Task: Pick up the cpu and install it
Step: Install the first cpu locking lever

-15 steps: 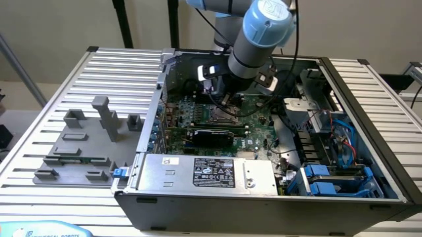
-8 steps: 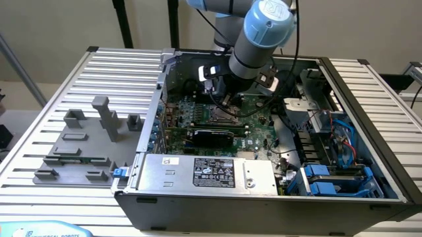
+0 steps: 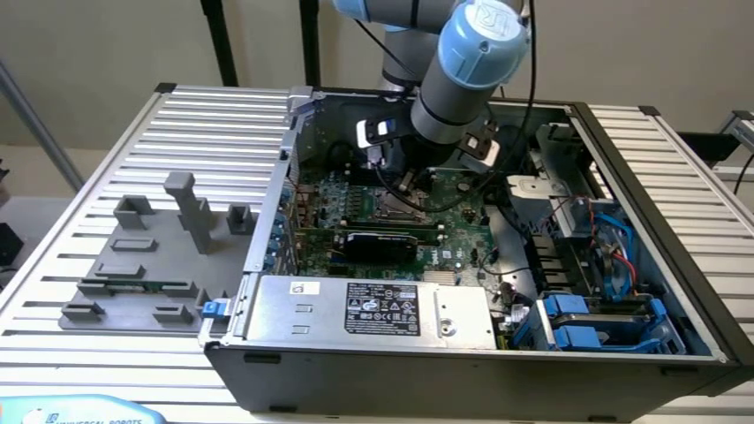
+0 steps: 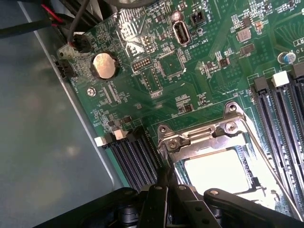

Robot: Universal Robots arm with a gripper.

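Black linkage of my gripper (image 4: 166,190) nearest, fingers closed together, holding nothing; just past it the cpu (image 4: 216,173), flat silvery square, sits inside the shiny metal-framed socket (image 4: 199,137) on green motherboard (image 4: 161,71)

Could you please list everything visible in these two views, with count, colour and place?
computer case: one, grey, open on the slatted table.
table: one, silvery slats, under everything.
motherboard: one, green, inside the case.
socket: one, metal-framed, on the motherboard below the end effector.
cpu: one, silvery-white, lying within the socket frame.
coin battery: one, silver, on the motherboard near the case wall.
power supply: one, silver with black label, along the case's near edge.
drive bays: blue, at the exterior view's right of the case.
fixture tray: one, grey, on the table at the exterior view's left.
memory stick: one, green, on the tray.
arm: one, grey and blue, reaching into the case.
end effector: one, black, shut, just over the socket.
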